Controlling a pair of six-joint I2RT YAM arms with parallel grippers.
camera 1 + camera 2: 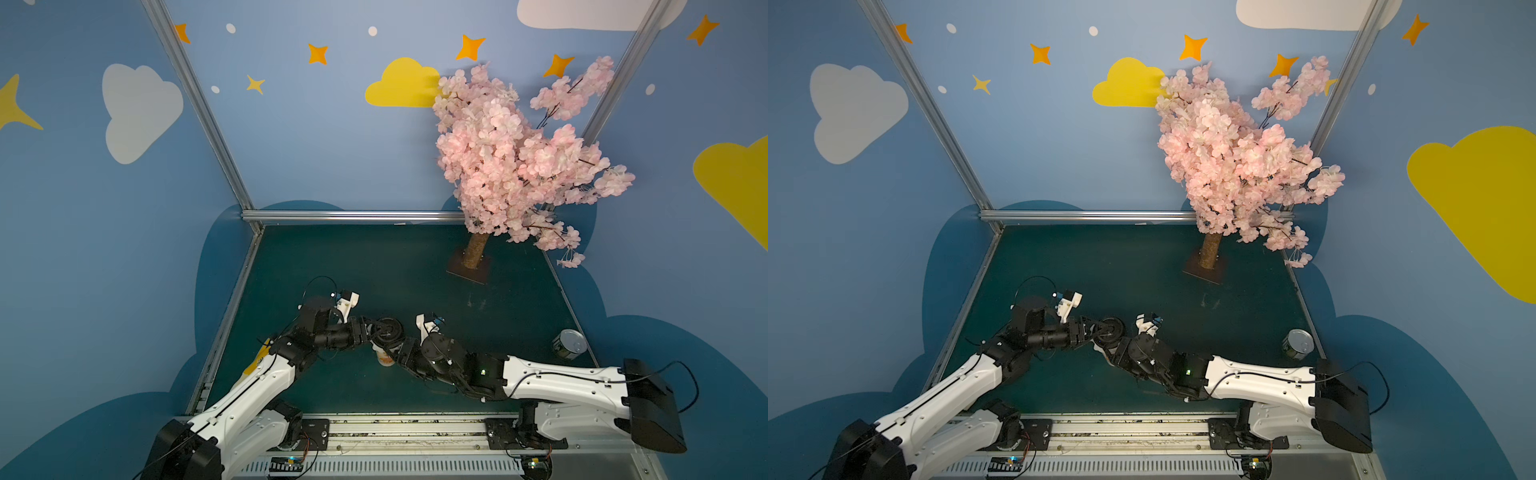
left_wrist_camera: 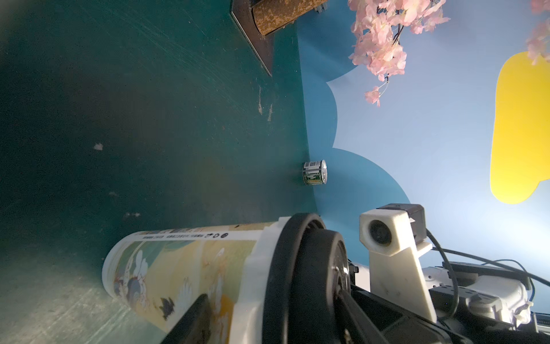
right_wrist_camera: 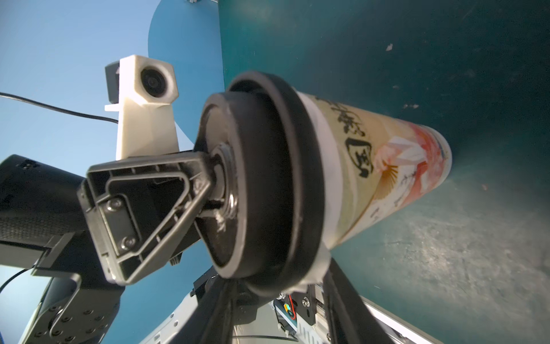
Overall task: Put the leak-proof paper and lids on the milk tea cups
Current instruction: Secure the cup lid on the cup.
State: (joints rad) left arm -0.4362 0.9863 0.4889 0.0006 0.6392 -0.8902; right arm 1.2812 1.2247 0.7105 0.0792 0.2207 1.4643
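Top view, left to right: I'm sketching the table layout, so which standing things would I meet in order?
The milk tea cup under its black lid → blossom tree's trunk → metal can.

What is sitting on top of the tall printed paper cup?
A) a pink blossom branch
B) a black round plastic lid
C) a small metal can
B: the black round plastic lid caps the tall printed paper cup, a thin white sheet's edge showing beneath its rim.

Matt plastic lid [image 3: 262, 184], smooth paper cup [image 3: 387, 178]
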